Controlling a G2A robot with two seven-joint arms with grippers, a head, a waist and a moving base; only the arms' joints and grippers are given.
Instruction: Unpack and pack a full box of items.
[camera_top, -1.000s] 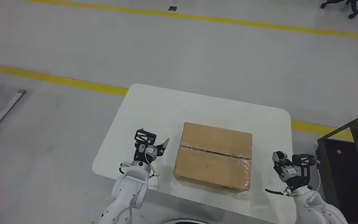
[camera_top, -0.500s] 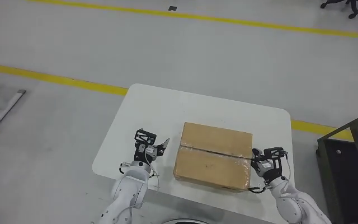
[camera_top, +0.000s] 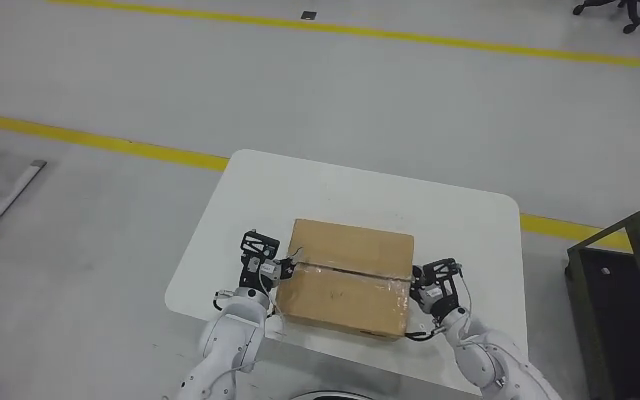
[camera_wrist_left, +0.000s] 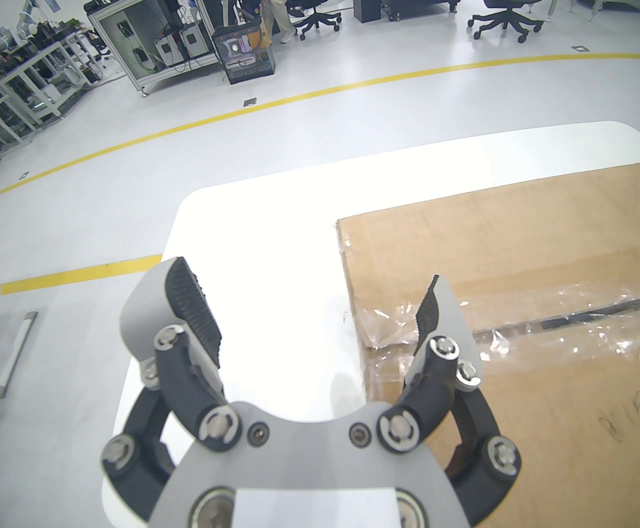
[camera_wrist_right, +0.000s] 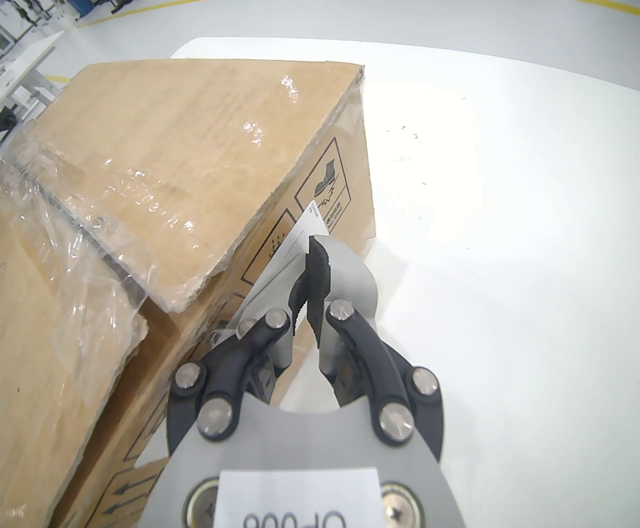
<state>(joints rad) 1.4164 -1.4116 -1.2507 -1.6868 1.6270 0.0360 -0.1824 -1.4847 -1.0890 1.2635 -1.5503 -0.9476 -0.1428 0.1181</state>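
Box (camera_top: 346, 277), brown cardboard, taped shut; left hand (camera_wrist_left: 305, 280) released, right hand (camera_wrist_right: 311, 247) clenched.

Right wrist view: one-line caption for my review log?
Shut right gripper against the end wall of the taped cardboard box.

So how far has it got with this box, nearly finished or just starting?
Just starting, it seems. Done: the box pushed across to the left gripper; the cardboard box sits on the table with its flaps down and crumpled clear tape over the seam. In hand: the right gripper, shut, is against one end of the box, the left gripper, open, at the other end. Left: opening it, unpacking, then repacking.
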